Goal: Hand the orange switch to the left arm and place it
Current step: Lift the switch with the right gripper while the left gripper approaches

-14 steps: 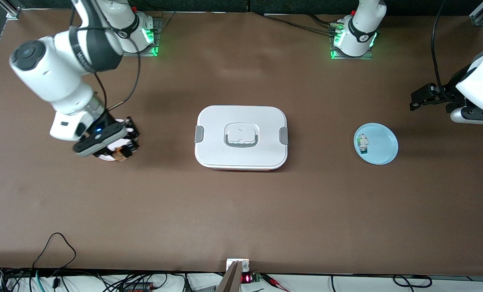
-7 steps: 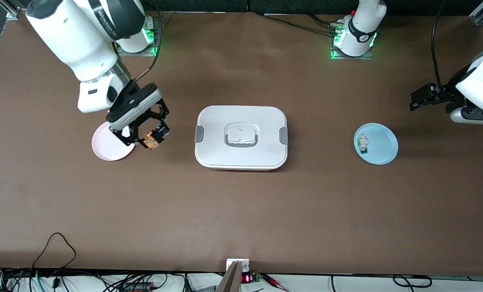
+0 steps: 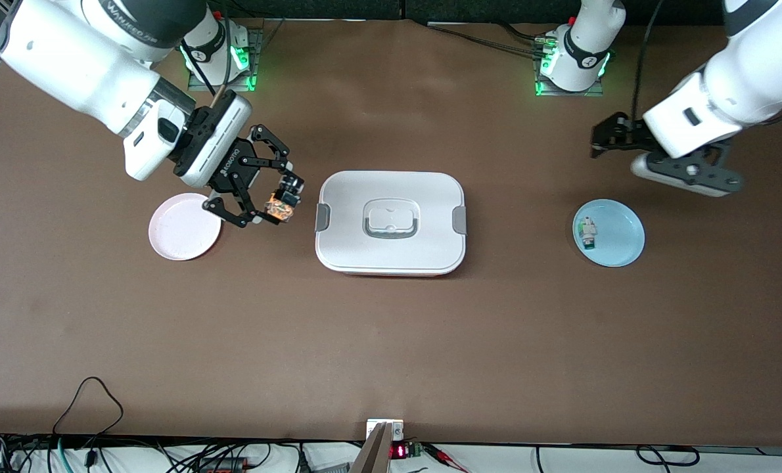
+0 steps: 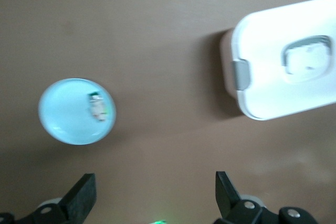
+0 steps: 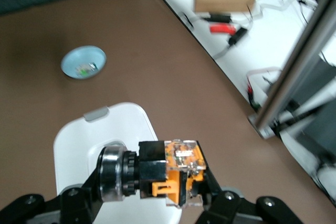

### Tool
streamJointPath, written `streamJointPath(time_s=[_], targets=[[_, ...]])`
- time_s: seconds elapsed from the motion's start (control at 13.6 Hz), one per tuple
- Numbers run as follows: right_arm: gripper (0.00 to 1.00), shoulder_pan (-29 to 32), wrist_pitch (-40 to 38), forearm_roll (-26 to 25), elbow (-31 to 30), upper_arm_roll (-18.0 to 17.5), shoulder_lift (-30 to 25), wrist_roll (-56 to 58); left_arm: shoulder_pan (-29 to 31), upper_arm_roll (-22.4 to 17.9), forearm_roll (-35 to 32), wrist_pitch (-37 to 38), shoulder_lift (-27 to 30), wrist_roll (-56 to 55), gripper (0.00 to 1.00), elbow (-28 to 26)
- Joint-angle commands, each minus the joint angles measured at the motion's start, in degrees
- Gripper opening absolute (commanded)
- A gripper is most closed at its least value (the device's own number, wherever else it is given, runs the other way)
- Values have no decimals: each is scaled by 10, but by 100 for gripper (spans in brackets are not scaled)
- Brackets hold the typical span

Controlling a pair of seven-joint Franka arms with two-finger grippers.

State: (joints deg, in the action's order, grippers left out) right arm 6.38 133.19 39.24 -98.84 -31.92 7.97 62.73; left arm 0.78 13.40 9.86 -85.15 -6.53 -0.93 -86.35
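Observation:
My right gripper (image 3: 278, 205) is shut on the orange switch (image 3: 279, 209), a black barrel with an orange body, and holds it in the air over the table between the pink plate (image 3: 179, 240) and the box (image 3: 391, 223). In the right wrist view the switch (image 5: 173, 174) lies sideways between the fingers, over the box's (image 5: 105, 135) edge. My left gripper (image 3: 690, 173) is open and empty, up over the table beside the blue plate (image 3: 621, 243). Its wrist view shows the spread fingertips (image 4: 84, 195), the box (image 4: 283, 77) and the blue plate (image 4: 65, 124).
A small white-and-green switch (image 3: 588, 234) lies on the blue plate; it also shows in the left wrist view (image 4: 97, 107). The pink plate holds nothing. Cables and a small device (image 3: 386, 430) lie along the table's edge nearest the front camera.
My right gripper has lifted the orange switch off the pink plate and carried it toward the box. My left arm has swung in from the table's end toward the blue plate.

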Motion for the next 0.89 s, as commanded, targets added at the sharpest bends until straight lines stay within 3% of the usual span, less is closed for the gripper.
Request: streamJointPath(time_s=[0.0,0.22,0.52,0.81], targets=[[28,5,-9,106,11,-4,20,123,14,-4,115,3,-44,12,100,14],[28,4,-10,227,11,-4,47,267,47,-7,324,2,-89,8,100,14],[28,3,-48,330,11,-4,85,368,81,-7,568,0,-167,1,100,9],[25,-29,-62,389,25,-5,117,387,59,-2,689,-74,-204,5,100,6]])
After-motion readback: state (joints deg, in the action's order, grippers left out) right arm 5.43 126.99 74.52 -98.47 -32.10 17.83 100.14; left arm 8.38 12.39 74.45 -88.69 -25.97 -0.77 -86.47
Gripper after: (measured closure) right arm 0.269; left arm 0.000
